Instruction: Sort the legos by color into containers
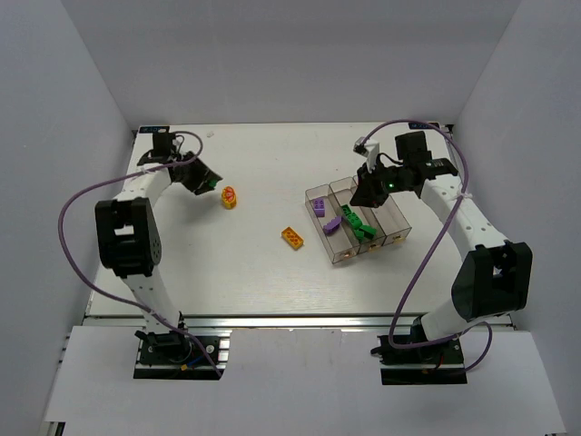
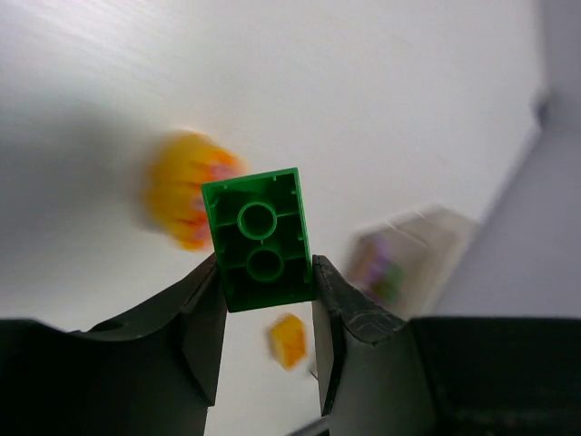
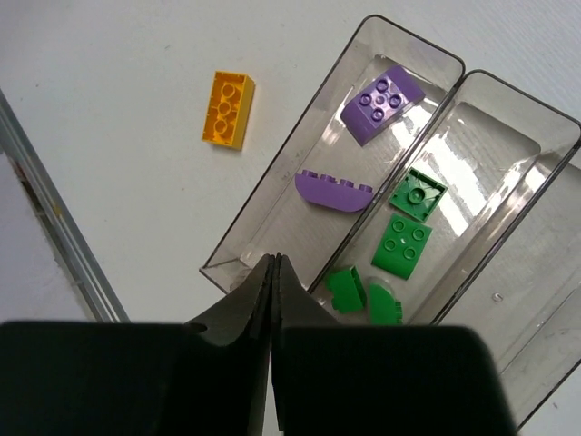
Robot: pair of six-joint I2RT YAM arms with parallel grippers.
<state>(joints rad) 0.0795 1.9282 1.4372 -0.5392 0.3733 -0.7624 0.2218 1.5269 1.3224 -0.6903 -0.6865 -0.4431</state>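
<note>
Left gripper (image 2: 265,277): we see its fingers pinching a green lego (image 2: 259,227) near the table's (image 1: 263,272) far-left corner.
Right gripper (image 3: 273,272): fingers pressed together, above the bins (image 3: 263,232).
Bins: purple legos (image 3: 383,102) in one, green legos (image 3: 402,245) in the next.
Orange lego (image 3: 228,110): on the table beside the bins.

Bright even light, soft shadows; left-wrist bg blurry; glare on bins (image 3: 465,165).

white table (image 1: 263,173) under bins (image 1: 392,222), orange brick (image 1: 292,237)
</note>
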